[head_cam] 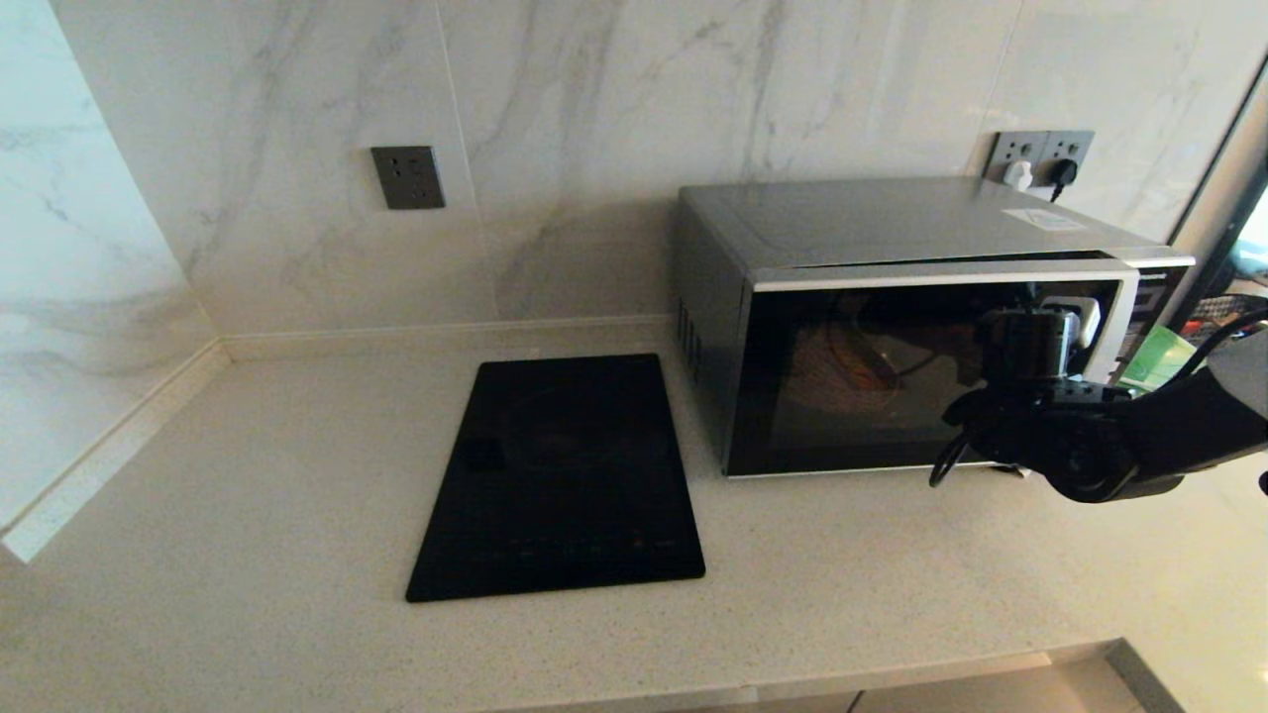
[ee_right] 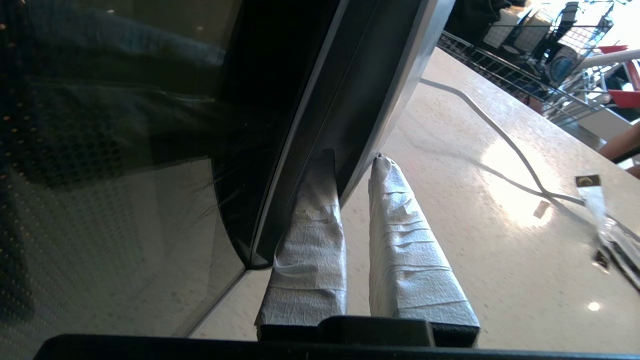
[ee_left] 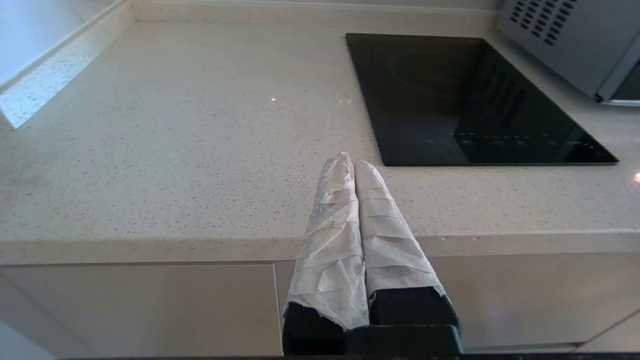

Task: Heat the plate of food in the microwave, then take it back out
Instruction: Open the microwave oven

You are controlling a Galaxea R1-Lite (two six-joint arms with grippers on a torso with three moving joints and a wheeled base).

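- Nearest to us, the left gripper (ee_left: 354, 165) hangs before the speckled beige stone counter (head_cam: 248, 515), its tape-wrapped fingers pressed together on nothing.
- On the counter lies a flat black glass cooktop (head_cam: 560, 475).
- Our right gripper (ee_right: 352, 159) pinches the door's thin edge (ee_right: 345, 125) of the boxy silver-grey microwave (head_cam: 892, 317); the door stands slightly ajar.
- Behind the dark glass we see a dim round shape; we cannot tell if it is the plate.

Right hand (ee_right: 356, 160) pinched nearly closed — left hand (ee_left: 349, 161) closed.
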